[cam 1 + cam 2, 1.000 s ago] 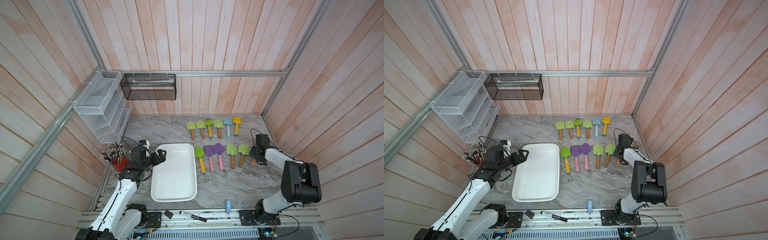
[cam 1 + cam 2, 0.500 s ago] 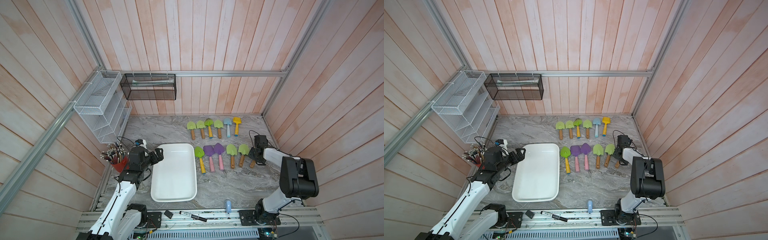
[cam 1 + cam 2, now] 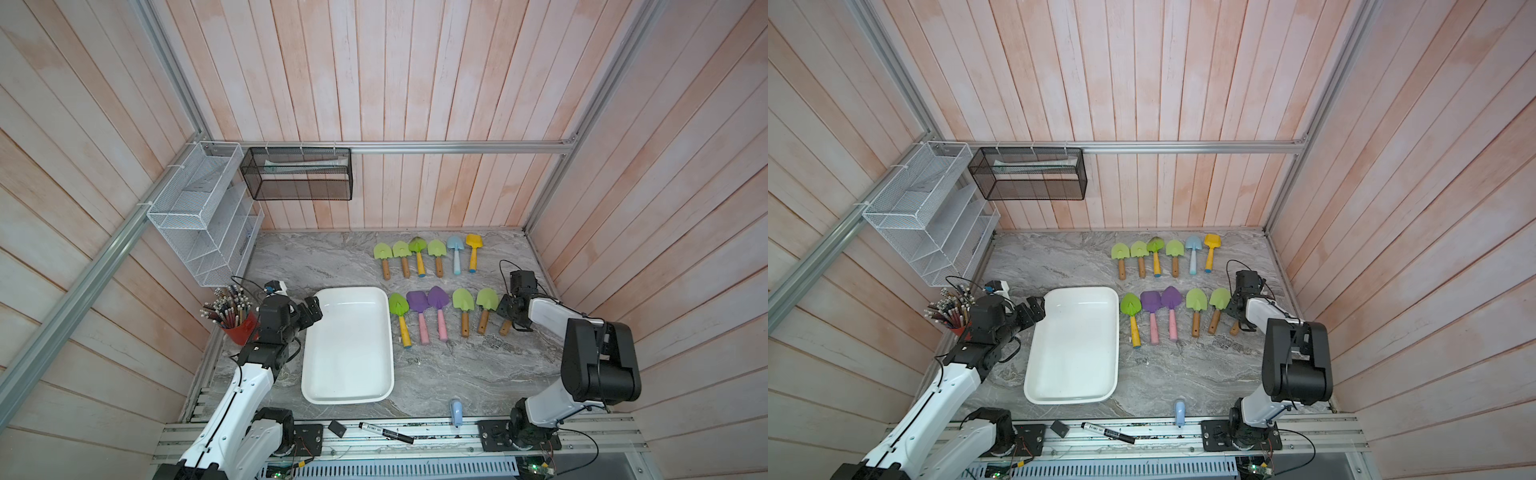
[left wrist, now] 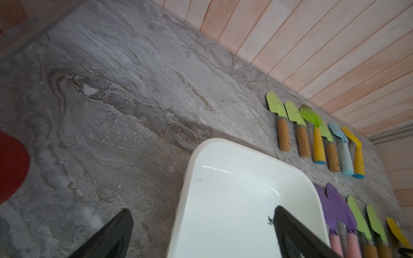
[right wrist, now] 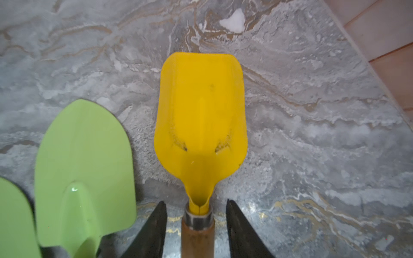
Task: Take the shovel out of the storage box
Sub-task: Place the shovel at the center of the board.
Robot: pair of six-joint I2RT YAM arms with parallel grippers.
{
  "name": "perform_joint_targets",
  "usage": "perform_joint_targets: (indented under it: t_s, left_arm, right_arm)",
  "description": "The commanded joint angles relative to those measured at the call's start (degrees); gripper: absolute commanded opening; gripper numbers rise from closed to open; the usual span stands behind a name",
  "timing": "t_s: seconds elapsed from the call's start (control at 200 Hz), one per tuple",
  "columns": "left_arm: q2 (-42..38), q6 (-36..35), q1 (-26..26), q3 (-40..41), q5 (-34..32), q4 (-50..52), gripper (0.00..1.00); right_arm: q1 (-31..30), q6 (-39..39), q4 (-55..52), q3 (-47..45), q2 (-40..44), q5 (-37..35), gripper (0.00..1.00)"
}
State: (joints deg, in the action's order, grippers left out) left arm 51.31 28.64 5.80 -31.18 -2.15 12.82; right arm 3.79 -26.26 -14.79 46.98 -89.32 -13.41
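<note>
Straddling the yellow shovel [image 5: 201, 107] handle, the right gripper [image 5: 196, 205] stands parted, clear of it
Spread wide, the left gripper [image 4: 202, 208] hovers over the storage box [image 4: 194, 160] rim

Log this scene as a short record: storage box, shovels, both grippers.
box: shallow white plastic storage box, empty, on grey marble table
shovels: small coloured shovels in two rows on the table beside the box
left gripper: open, over the box's rim
right gripper: open, jaws either side of the yellow-bladed wooden-handled shovel, not touching it
</note>
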Motion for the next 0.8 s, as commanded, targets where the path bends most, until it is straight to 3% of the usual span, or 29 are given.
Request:
perform_joint_targets:
  t_s: [0.0,0.16,0.26,0.315,0.425,0.54,0.795]
  left_arm:
    - [0.2,-0.9,-0.8,1.1,-8.1,-1.1,0.98]
    - [-0.4,-0.2,-2.6,5.4,-13.2,-6.8,0.96]
    - [-0.3,-1.3,-2.9,7.9,-16.7,-12.5,0.94]
    - [0.6,-2.7,-2.8,8.1,-18.8,-14.6,1.0]
    - [2.2,-6.3,-3.2,8.5,-24.8,-17.9,1.0]
    - [4.7,-10.2,-4.0,11.9,-25.4,-27.7,1.0]
    - [19.2,-18.0,-4.3,10.2,-25.0,-42.6,1.0]
  right_arm:
    - [0.1,-0.7,0.4,-1.5,5.7,-0.2,0.5]
    - [-1.7,0.3,6.7,-4.4,13.0,-1.7,0.56]
    - [-3.1,0.4,7.8,-3.5,12.3,-4.5,0.58]
    - [-3.5,0.4,8.0,-2.9,11.5,-6.9,0.59]
    - [-3.7,0.9,10.2,-3.0,11.0,-10.9,0.61]
    - [-3.7,2.9,15.3,-4.7,11.4,-13.3,0.62]
    - [-3.4,14.7,42.7,-17.8,15.9,-12.8,0.63]
